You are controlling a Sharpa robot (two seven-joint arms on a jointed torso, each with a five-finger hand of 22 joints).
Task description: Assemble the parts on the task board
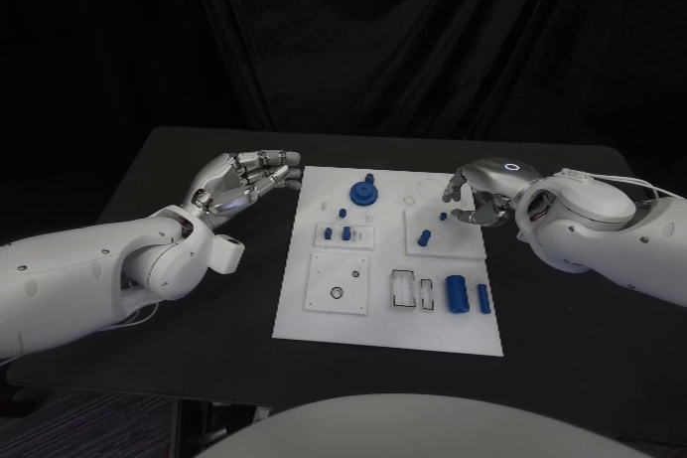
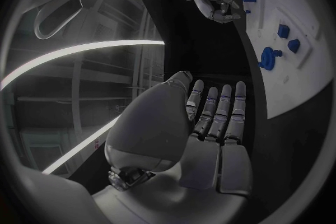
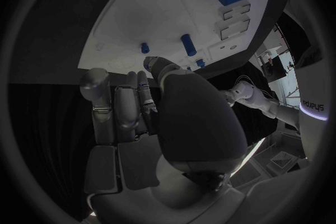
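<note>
Head view: board (image 1: 333, 324) lies flat mid-desk, long side running away from the robot. Blue parts on it: a round gear-like part (image 1: 365, 193) near the far edge; two small pegs (image 1: 336, 233) standing in a raised white block at centre-left; two pegs, one larger and one small, on a second block at centre-right; a fat cylinder (image 1: 457, 292) and a thin bar (image 1: 484, 298) lying side by side near the right edge, next to two empty outlined slots (image 1: 415, 290). A white block with a small round hole (image 1: 340, 282) sits on the near left part.

Left hand (image 1: 243, 181) hovers just off the board's far-left corner, fingers held out fairly straight and close together, tips toward the board, nothing in it. Left wrist view confirms: fingers (image 2: 224, 112) extended side by side, empty, the board edge (image 2: 294, 95) beside them.

Right hand (image 1: 476, 193) sits over the board's far-right corner, fingers curled downward near the centre-right block. Right wrist view shows its fingers (image 3: 126, 106) bent inward above the board (image 3: 168, 11); nothing visible between them, but I cannot tell for sure whether it is holding anything.

Desk (image 1: 172, 160) is black.
</note>
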